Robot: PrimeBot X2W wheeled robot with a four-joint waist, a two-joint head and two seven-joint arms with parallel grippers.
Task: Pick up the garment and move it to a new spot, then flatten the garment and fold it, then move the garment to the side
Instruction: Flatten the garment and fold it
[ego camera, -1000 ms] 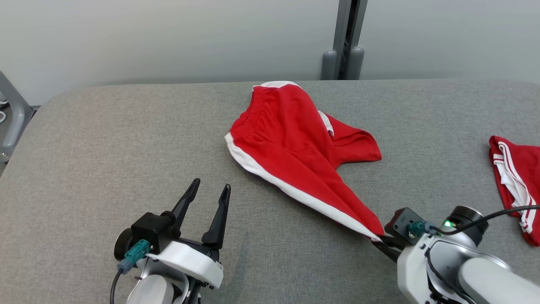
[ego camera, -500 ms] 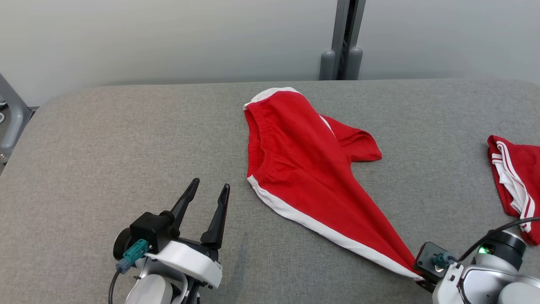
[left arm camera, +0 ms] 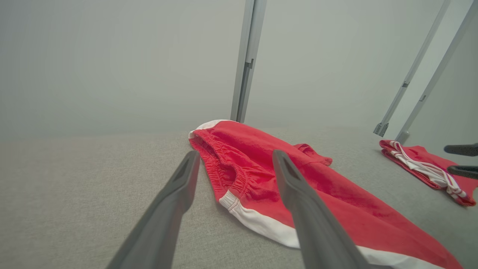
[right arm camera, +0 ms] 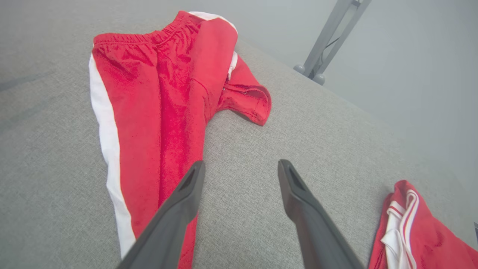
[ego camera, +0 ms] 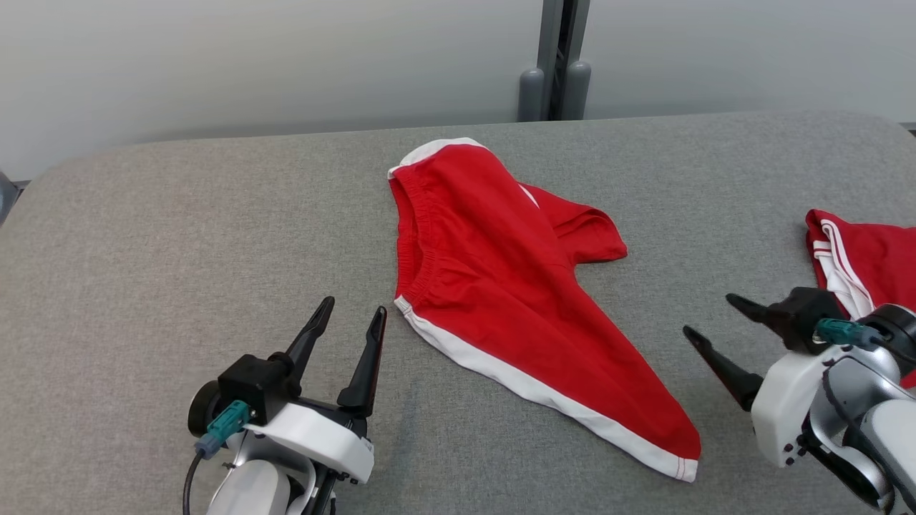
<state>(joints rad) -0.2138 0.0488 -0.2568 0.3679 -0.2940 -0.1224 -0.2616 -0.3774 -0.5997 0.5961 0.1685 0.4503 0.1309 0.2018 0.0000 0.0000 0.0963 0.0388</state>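
Note:
The garment [ego camera: 501, 286] is a pair of red shorts with a white side stripe, lying loosely spread in the middle of the grey table [ego camera: 179, 236], one leg stretched toward the near right. The left wrist view shows its elastic waistband [left arm camera: 227, 168] just ahead. My left gripper [ego camera: 356, 313] stands open at the lower left, empty, short of the waistband. My right gripper [ego camera: 708, 315] is open and empty at the right, lifted off the stretched leg's hem [ego camera: 680, 458]. In the right wrist view the shorts [right arm camera: 160, 97] lie ahead and to the left of my fingers [right arm camera: 186, 194].
A second red garment with white stripes [ego camera: 851, 265] lies folded at the table's right edge, right behind my right gripper. A grey post [ego camera: 554, 64] stands behind the table's far edge. Bare table surface stretches to the left.
My right gripper dragged the shorts' leg toward the near right, then opened and let it go, rising to the right. The camera has shifted slightly. The left gripper has not moved.

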